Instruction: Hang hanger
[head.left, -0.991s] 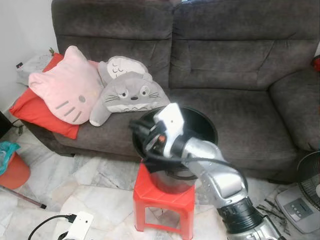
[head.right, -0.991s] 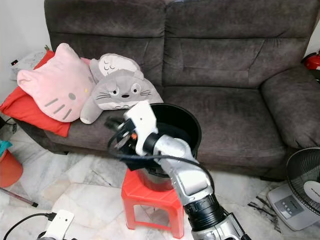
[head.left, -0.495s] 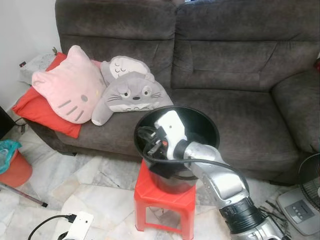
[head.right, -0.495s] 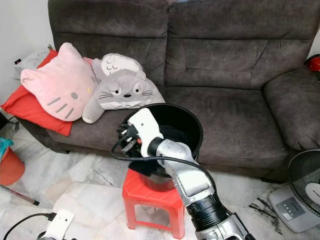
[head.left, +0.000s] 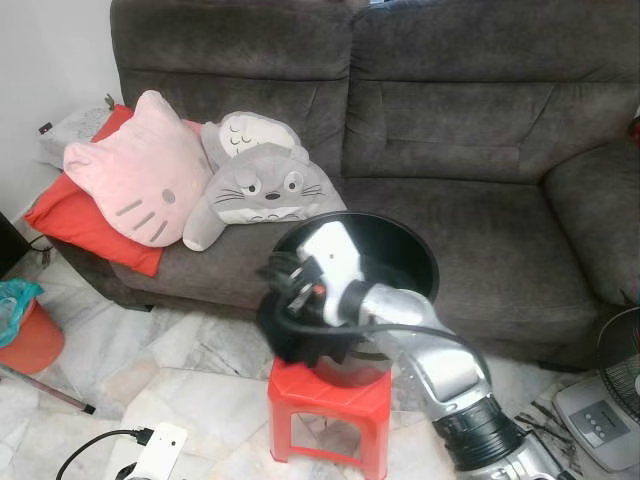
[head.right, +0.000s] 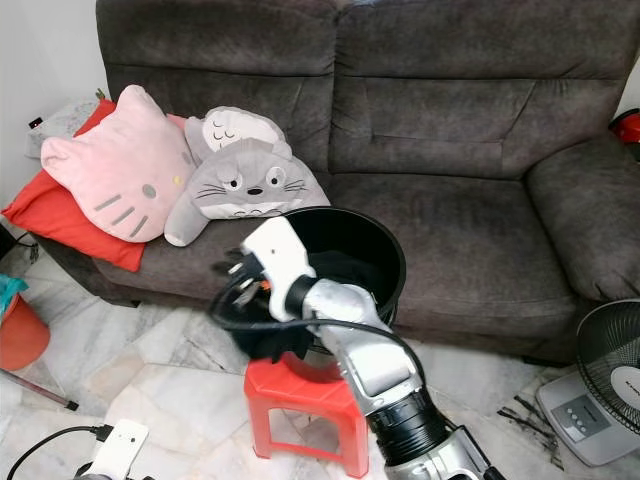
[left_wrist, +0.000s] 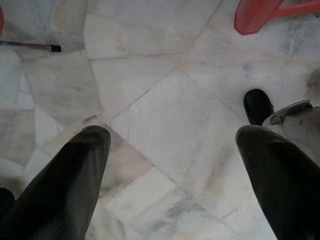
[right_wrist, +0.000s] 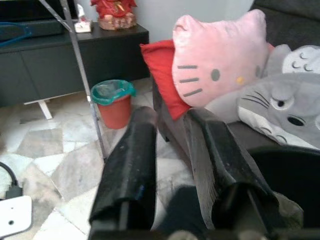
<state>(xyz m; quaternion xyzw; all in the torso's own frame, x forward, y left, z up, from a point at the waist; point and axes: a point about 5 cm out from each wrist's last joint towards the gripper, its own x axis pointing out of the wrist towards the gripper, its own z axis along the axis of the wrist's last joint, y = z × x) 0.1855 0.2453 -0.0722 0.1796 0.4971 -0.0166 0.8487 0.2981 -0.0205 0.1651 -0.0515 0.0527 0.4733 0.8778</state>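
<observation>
Hanger: I cannot make out a hanger in the robot's grasp. A thin blue outline (right_wrist: 15, 31) on the dark cabinet (right_wrist: 60, 60), seen from the right wrist, may be one, but it is too small to be sure.
Right gripper: the right gripper (right_wrist: 172, 120) hangs over the near-left rim of the bucket. Its fingers are drawn close on a fold of dark cloth (head.left: 300, 340) that sags below it, outside the rim and above the stool.
Left gripper: the left gripper (left_wrist: 170, 135) hangs idle over the marble floor (left_wrist: 165, 75), fingers spread wide with nothing between them.
Step in hand: by my reckoning, the cloth is being held over the bucket's rim, so the hanging itself is not yet begun.
Doing it well: I would raise the cloth straight up until its tail clears the rim, so it does not drag on the bucket and tip it off the small stool. The pinch should be kept firm, because only a fold is held and limp cloth slips easily. Then swing it toward the slanted metal pole (right_wrist: 82, 75), which looks like part of a rack.
Bucket: the black bucket (head.left: 425, 265) stands upright on a red stool (head.left: 330, 395) just in front of the sofa. Its inside is dark; more dark cloth seems to lie there, though I cannot tell how much.
Bin: a small red bin (right_wrist: 112, 102) with a green liner stands on the floor near the sofa's end. What is in it cannot be seen.
Sofa: the grey sofa (head.left: 480, 230) carries a pink cat cushion (head.left: 135, 180), a grey plush (head.left: 265, 190) leaning on it, and a red cushion (head.left: 70, 215) beneath.
</observation>
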